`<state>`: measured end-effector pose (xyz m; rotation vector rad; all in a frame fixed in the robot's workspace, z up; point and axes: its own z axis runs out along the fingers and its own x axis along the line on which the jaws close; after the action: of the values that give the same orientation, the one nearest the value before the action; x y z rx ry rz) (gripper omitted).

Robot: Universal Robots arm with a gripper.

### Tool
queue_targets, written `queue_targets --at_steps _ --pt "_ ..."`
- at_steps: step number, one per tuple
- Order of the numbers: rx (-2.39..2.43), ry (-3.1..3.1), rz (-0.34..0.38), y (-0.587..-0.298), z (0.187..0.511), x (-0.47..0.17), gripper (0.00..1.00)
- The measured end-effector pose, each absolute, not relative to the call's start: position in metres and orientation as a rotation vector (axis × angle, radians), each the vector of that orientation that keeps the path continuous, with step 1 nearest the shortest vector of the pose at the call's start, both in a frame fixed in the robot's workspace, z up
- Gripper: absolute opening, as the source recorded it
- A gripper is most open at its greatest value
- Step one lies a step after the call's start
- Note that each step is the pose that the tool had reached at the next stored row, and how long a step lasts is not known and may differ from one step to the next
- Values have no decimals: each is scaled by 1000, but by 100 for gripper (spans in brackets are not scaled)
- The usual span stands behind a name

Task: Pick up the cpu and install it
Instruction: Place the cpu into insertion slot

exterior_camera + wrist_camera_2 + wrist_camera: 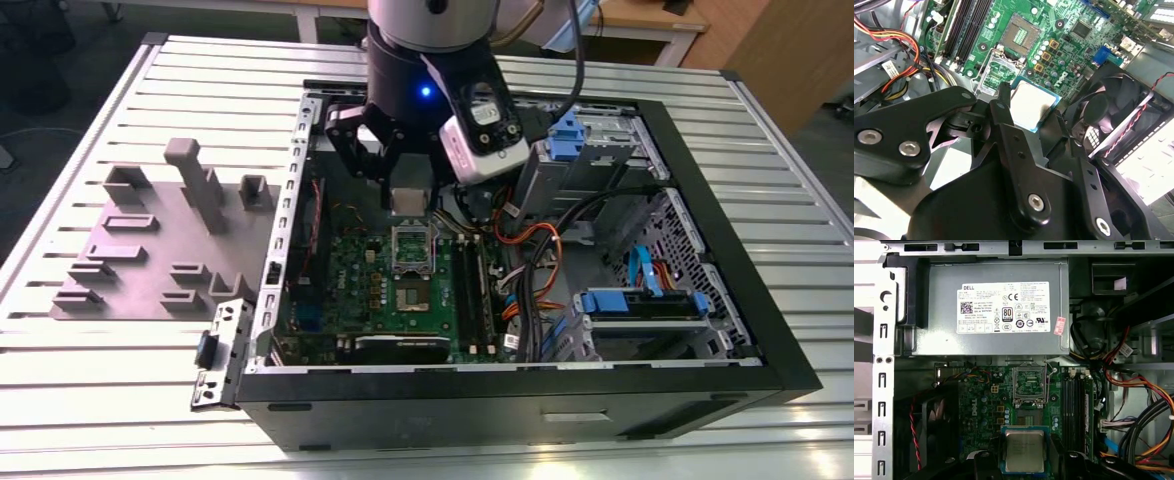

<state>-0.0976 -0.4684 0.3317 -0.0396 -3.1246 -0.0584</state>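
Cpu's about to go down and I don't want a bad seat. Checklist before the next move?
1. cpu clamped between the jaws: ok.
2. cpu flat, metal top up: ok.
3. cpu seated in the socket frame: not ok, it is held above the motherboard.
4. Socket frame free of the orange cables: ok, they lie off to the side.
5. Corner orientation against the socket: cannot tell.

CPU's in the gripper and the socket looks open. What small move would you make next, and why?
Probably slide the gripper along the motherboard until the cpu sits squarely above the open socket, before any lowering. In the first wrist view the held cpu hangs short of the socket, offset to one side rather than over it.
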Motion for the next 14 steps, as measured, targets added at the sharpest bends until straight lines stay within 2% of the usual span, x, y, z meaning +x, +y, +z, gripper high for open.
queue_targets --at_steps 14 --pt "-40 -3125 -59 -468 328 -98 47"
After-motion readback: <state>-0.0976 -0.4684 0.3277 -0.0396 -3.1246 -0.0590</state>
